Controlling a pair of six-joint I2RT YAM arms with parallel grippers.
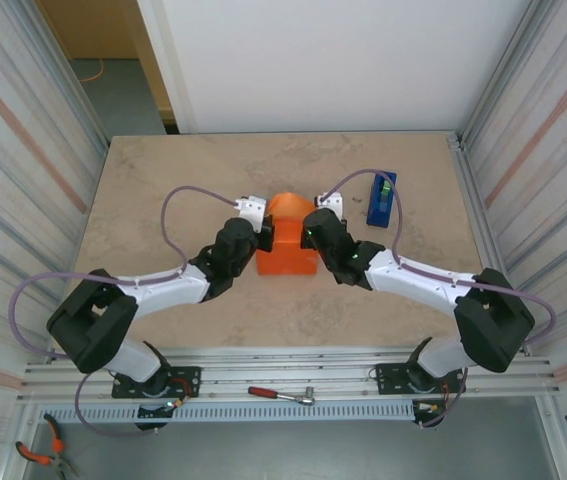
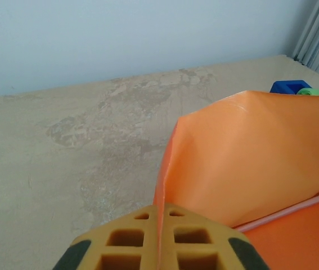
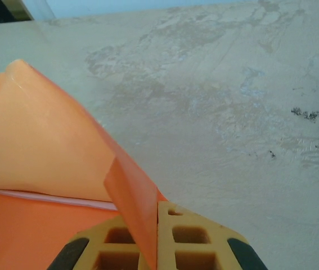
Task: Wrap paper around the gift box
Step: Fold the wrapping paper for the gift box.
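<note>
I see left gripper [image 2: 160, 219] pinched shut on the paper's [image 2: 249, 152] left edge. Paper sits centred between both grippers, flap [image 1: 288, 207] standing on its far side, long axis front-back. Gift box is hidden underneath, I reckon. Right gripper [image 3: 154, 225] is clamped on the right edge, equally near.

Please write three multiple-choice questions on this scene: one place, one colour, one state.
1. Where is the tape dispenser? A) right of the paper B) on it C) left of it
2. The paper's colour? A) green B) orange C) white
3. The right pincer is: A) wide open B) shut on the paper C) shut on the dispenser
Key: 1A, it stands apart at the paper's right; 2B, orange in all views; 3B, paper runs between its closed fingers.
</note>
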